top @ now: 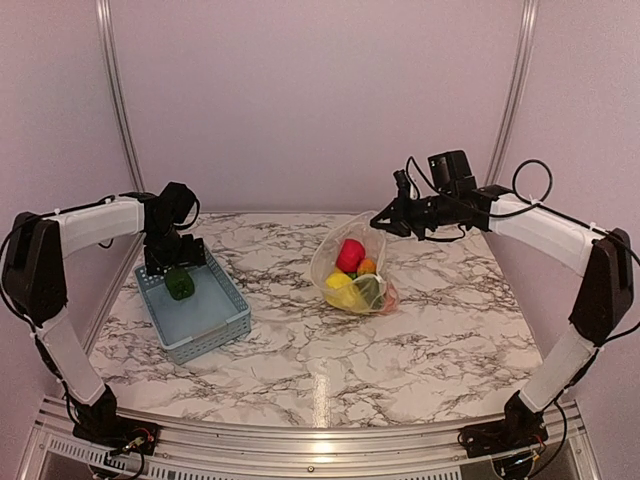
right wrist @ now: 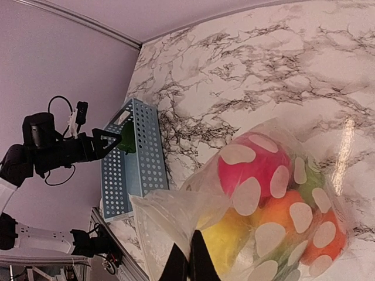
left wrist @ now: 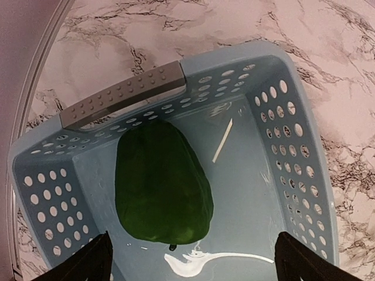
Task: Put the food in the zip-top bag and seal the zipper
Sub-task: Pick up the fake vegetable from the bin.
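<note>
Table (top: 300,350): white marble-look top with grey veins, glossy; its far corners are cut off behind the arms in the top view.
Basket (top: 205,345): grey-blue plastic, rectangular, walls punched with round holes, grey studded handle bar on one short end; it sits at the left of the top view.
Zip-top bag (top: 332,258): clear crinkly film with white dots on one face, bulging and rounded, at the centre of the top view, just right of the middle.
Zipper: cannot be picked out in the crumpled film at the mouth.
Food in the bag: a glossy red piece (top: 350,254) on top, a yellow one (top: 339,284) below it, an orange one (top: 367,266) to the right; a green piece lower down is blurred by the film.
Green pepper (left wrist: 161,190): smooth, dark, blunt-ended, inside the basket near the handle end; whether it rests on the floor is unclear.
Left gripper (left wrist: 193,260): black fingers wide apart at the bottom corners of the left wrist view, either side of the pepper without touching it; only the tips show.
Right gripper (right wrist: 188,257): fingers pressed together on a fold of the bag's film near its mouth, at the bottom edge of the right wrist view.
</note>
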`<state>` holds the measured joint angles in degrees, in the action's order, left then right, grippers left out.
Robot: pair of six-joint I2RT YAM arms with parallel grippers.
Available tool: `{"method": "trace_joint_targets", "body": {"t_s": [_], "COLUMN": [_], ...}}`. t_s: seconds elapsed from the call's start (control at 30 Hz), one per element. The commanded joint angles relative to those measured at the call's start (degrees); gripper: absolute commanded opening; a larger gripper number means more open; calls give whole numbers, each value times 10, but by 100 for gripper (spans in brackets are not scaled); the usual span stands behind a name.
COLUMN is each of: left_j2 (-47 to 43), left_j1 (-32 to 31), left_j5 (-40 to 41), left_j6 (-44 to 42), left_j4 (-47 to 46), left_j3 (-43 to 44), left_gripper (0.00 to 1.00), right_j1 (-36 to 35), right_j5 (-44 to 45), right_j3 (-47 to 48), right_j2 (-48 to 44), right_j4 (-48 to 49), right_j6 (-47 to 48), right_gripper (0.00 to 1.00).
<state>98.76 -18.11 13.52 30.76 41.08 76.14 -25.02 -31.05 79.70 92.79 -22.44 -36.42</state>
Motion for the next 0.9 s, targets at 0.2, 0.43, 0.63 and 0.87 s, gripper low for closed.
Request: {"method": "trace_joint_targets", "body": {"t_s": [0.2, 0.43, 0.63, 0.87], "left_j2": [49, 67, 81, 89], "left_j1": [31, 39, 47, 51], "left_j5": [-6, -12, -21, -34], "left_j6": [18, 16, 15, 3], "left_j4": [-5, -16, -19, -20], "left_j3": [18, 9, 7, 2], "left_gripper": [99, 97, 93, 80], "right_j1": [23, 27, 27, 27], "right_j5": [-4, -3, -4, -3], "right_j3": [0, -7, -9, -7], "right_j2": [-15, -17, -20, -22], "right_j4": [15, 23, 24, 22], "right_j6": [1, -3, -5, -3], "right_gripper": [0, 0, 0, 0]}}
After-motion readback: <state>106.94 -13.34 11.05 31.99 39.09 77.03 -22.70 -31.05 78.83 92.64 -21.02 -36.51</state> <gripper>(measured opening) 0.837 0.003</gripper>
